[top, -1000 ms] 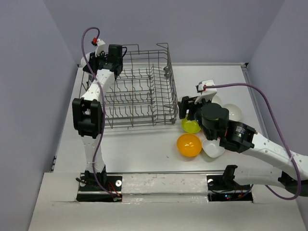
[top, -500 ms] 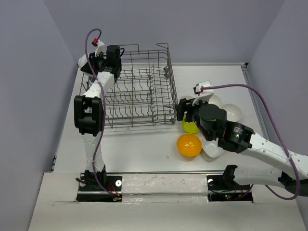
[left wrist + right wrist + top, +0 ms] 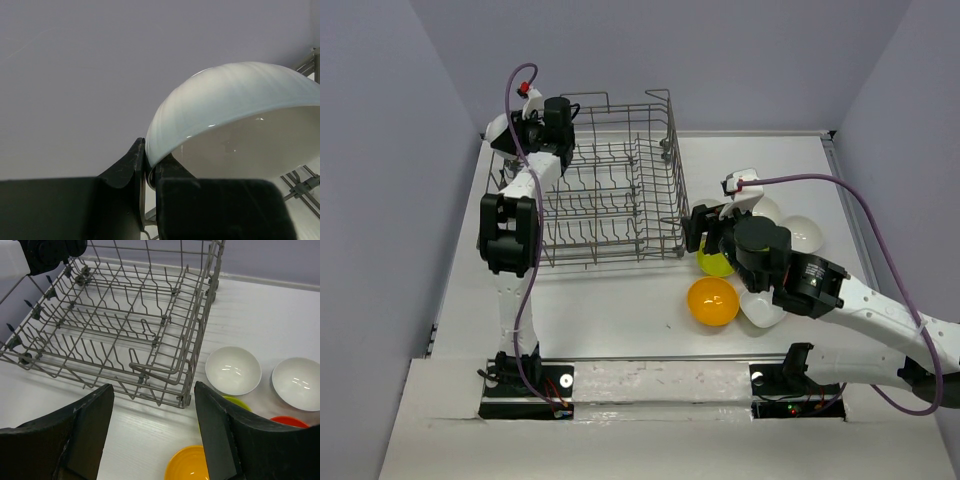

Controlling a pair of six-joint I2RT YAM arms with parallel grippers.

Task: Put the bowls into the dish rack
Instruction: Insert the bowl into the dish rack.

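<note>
Rack position: dish rack (image 3: 605, 185) sits on the white table (image 3: 620, 320), toward 10 o'clock of table centre, long side running 9 to 3.

Left gripper (image 3: 542, 120) is raised over the rack's 10 o'clock corner. Wrist view: jaws narrow, pinched on the rim of a ribbed white bowl (image 3: 235, 110), one finger on the outer wall and the other inside. The bowl is tilted, its hollow turned downward, with rack wires showing under it at 4 o'clock of that frame. In the top view the arm partly hides this bowl.

Right gripper (image 3: 155, 435) has its jaws spread wide with nothing between them. It hangs just off the rack's 4 o'clock corner, above the table.

Loose bowls, all on the table at 3 to 5 o'clock of the rack:
- first white bowl (image 3: 233, 370), upright, near the rack's side wall
- second white bowl (image 3: 299, 383), at 3 o'clock of the first, apart from it
- lime green bowl (image 3: 235, 401), at 6 o'clock of the first, partly hidden by a finger
- red-orange bowl (image 3: 290, 421), only a sliver seen
- orange-yellow bowl (image 3: 712, 301), at 6 o'clock of the lime green one
- squarish white bowl (image 3: 760, 310), just beside the orange-yellow one at 3 o'clock, partly under the right arm
</note>
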